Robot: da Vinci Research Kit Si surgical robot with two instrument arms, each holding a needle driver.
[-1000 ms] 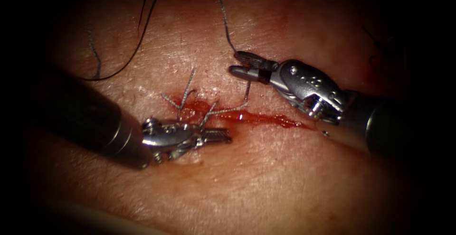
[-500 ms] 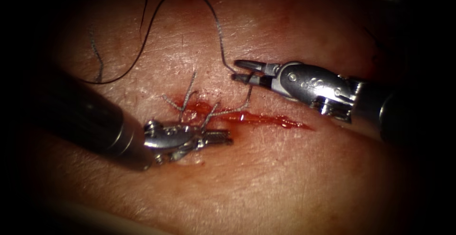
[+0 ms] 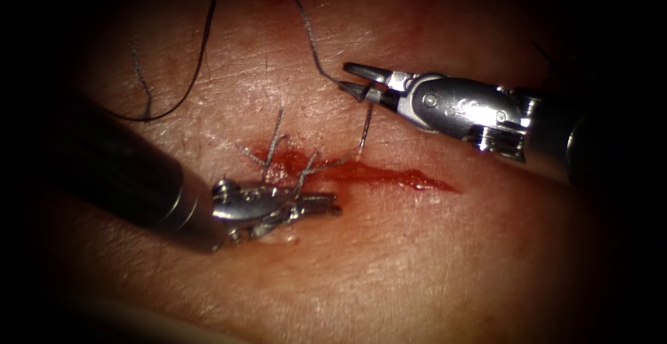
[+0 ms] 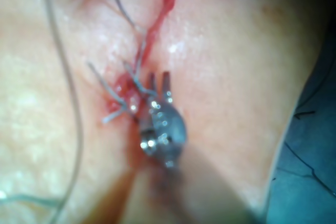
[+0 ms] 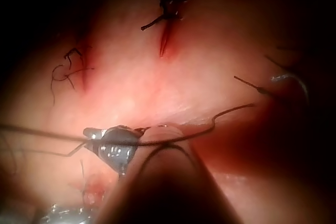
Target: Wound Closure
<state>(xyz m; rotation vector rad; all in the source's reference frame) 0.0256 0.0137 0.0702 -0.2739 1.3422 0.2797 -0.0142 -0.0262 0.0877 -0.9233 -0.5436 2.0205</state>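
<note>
The right tool [image 3: 356, 82] held the thread [image 3: 313, 52] in its lower jaw, jaws apart, above the cut [image 3: 375, 174]. The left tool [image 3: 323, 205] lay slightly open and empty below the cut. A curved needle could be made out.

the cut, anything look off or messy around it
Nothing damaged. Red fluid lies along the cut, and cut ends of thread stick up at its left end. The right tool, jaws parted, has the thread at its lower jaw. The left tool rests on the tissue.
</note>
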